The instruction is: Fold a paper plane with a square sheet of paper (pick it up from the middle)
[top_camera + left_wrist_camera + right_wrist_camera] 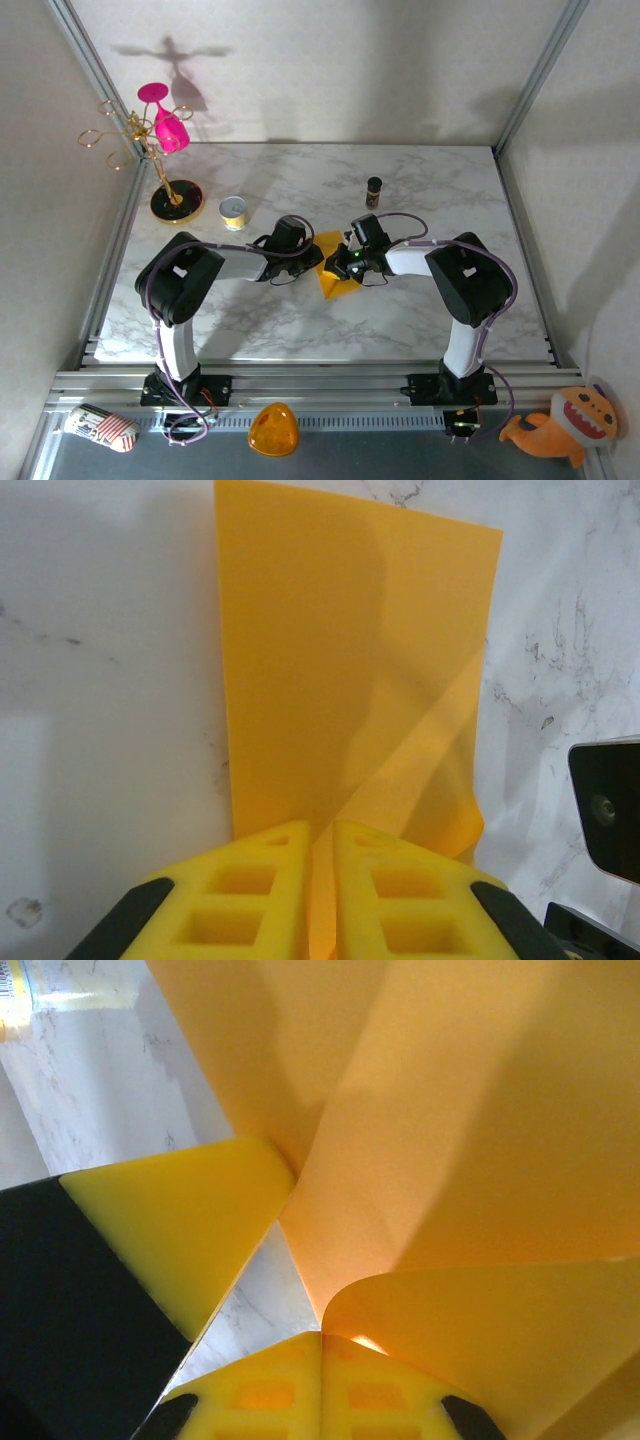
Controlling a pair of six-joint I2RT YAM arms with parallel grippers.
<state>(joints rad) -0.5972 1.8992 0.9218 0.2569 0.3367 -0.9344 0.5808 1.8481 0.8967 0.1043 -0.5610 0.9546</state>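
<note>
The square sheet of paper (331, 281) is a creased orange-yellow wedge at the middle of the marble table, with both grippers meeting on it. My left gripper (312, 262) is shut on it. In the left wrist view a fold of the paper (350, 660) runs down into the thin seam between the yellow fingers (250, 890) of the left gripper (322, 880). My right gripper (344, 266) comes from the other side. In the right wrist view its jaws (321, 1380) are closed, with a curled flap of the paper (450, 1110) rising from their seam. A left finger (180, 1230) stands close by.
A small yellow tin (233, 212) and a dark little bottle (374, 190) stand behind the arms. A gold stand with a pink glass (165, 150) is at the back left. An orange dome (273, 430) and plush toys (560, 425) lie by the front rail.
</note>
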